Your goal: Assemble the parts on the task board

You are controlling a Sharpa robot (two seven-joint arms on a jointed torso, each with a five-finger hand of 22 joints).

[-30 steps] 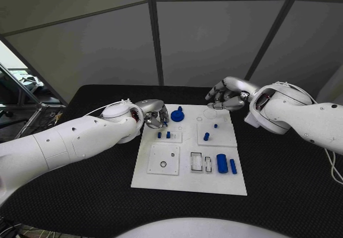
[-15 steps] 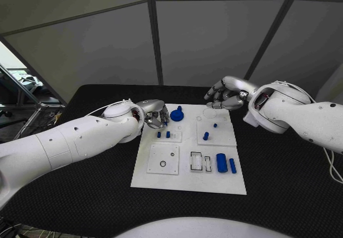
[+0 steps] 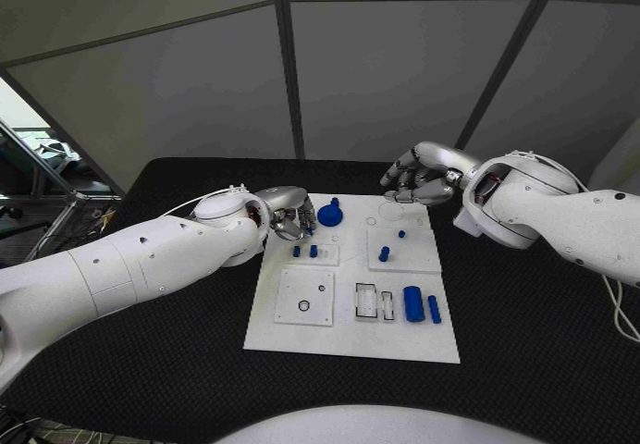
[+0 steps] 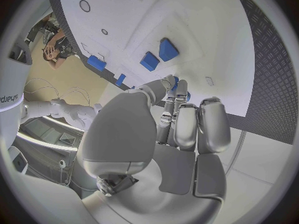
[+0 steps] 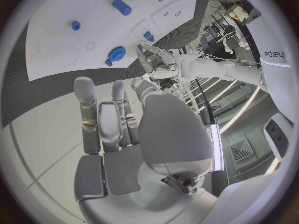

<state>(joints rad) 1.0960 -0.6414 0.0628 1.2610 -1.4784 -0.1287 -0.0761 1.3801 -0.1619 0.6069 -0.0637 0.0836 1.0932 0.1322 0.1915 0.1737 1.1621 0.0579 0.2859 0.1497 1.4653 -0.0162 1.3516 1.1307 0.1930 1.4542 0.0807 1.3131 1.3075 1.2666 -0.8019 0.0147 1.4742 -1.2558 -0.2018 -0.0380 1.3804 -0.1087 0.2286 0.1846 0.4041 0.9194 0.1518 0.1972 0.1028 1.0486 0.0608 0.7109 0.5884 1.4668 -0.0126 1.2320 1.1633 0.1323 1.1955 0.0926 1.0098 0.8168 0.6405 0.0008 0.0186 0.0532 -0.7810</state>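
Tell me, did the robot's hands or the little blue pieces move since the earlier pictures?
Hardly. The left hand has crept a little toward the board's far left corner, beside the round blue part. The right hand has not moved, staying above the task board's far edge. Neither hand took or dropped anything. The blue parts lie where they were.

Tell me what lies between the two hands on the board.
In the head view, a round blue part stands on the white board, between the left hand and the right hand.
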